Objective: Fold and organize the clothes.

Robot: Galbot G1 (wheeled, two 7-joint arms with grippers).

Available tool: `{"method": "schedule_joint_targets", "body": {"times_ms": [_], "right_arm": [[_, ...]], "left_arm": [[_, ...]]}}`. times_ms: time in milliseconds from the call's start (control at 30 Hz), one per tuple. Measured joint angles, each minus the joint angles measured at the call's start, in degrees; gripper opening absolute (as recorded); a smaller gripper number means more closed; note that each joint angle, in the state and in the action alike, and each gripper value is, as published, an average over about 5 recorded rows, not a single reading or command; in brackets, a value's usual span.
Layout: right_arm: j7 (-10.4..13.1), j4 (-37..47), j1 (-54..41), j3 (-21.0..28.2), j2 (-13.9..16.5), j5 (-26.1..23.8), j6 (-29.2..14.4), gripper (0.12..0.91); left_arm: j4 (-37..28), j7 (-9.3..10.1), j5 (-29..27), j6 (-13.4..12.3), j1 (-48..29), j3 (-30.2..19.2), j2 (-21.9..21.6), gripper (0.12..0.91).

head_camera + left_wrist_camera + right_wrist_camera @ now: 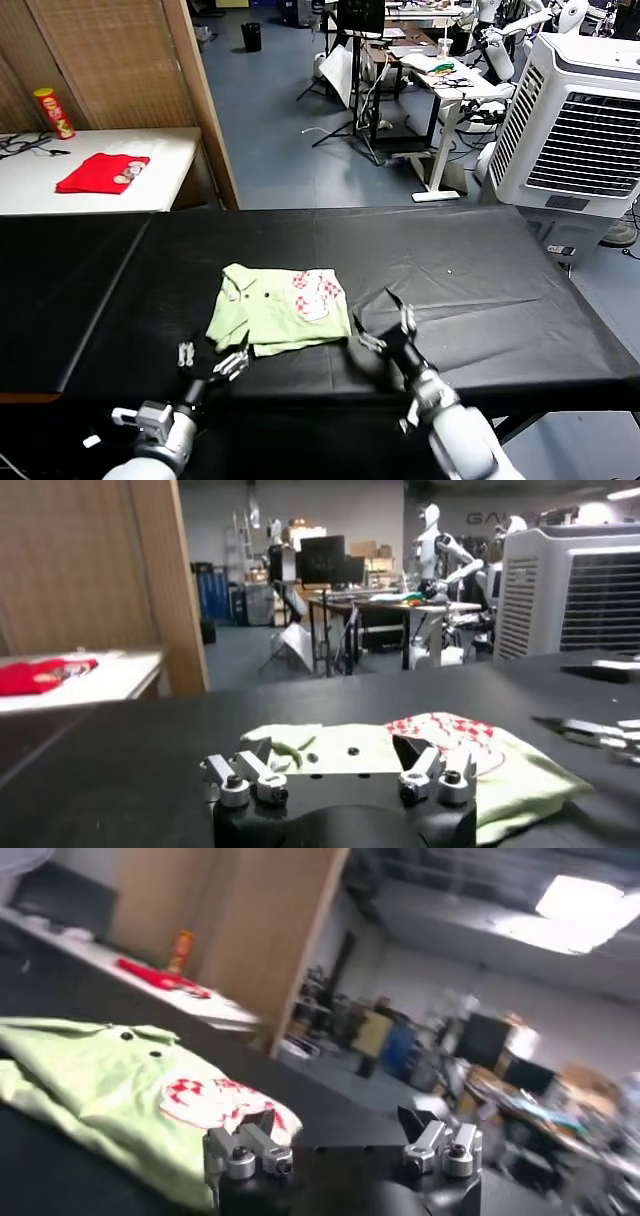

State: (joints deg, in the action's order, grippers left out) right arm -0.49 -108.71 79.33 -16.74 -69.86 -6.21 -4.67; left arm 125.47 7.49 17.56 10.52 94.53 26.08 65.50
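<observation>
- The black table fills about the lower half of the head view. Its dark cover looks a little wrinkled, so I judge that cloth would drag on it rather than slide.
- The polo shirt lies already folded into a compact stack just inside the near edge, slightly toward nine o'clock of the table's middle, collar at ten o'clock and checked print at two o'clock. It looks light, limp and thin. It should sag if lifted by one point, so I would pinch through all layers at the two near corners or slide under the near folded edge.
- The right gripper sits at four o'clock of the shirt, just beside its corner, jaws spread wide and holding nothing.
- The left gripper sits at seven o'clock of the shirt, near its lower corner, jaws likewise released and empty.
</observation>
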Motion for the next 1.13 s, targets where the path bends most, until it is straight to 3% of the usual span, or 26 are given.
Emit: {"method": "schedule_joint_targets", "body": {"times_ms": [233,400,533,800,1133], "right_arm": [[10.8,-8.6,15.3,-2.7,-2.6,1.7,1.5,0.798],[16.5,-13.6,23.7,-2.9,-4.0,3.6,1.8,0.798],[20.4,-17.4,29.4,-2.2,-5.2,5.3,3.7,0.798],[24.1,-24.0,37.2,-1.5,-5.2,8.2,9.5,0.798],[24.6,-25.9,39.0,-1.4,-5.2,8.2,10.4,0.798]], "left_arm": [[2.9,0.36,1.1,0.7,5.7,1.1,-1.9,0.798],[4.4,1.42,1.9,1.3,9.5,2.6,-2.6,0.798],[6.3,3.15,3.5,4.1,12.5,4.3,-3.2,0.798],[11.8,3.61,7.7,9.6,19.4,10.1,-3.9,0.798],[14.9,3.55,7.9,11.3,21.1,12.3,-3.1,0.798]]}}
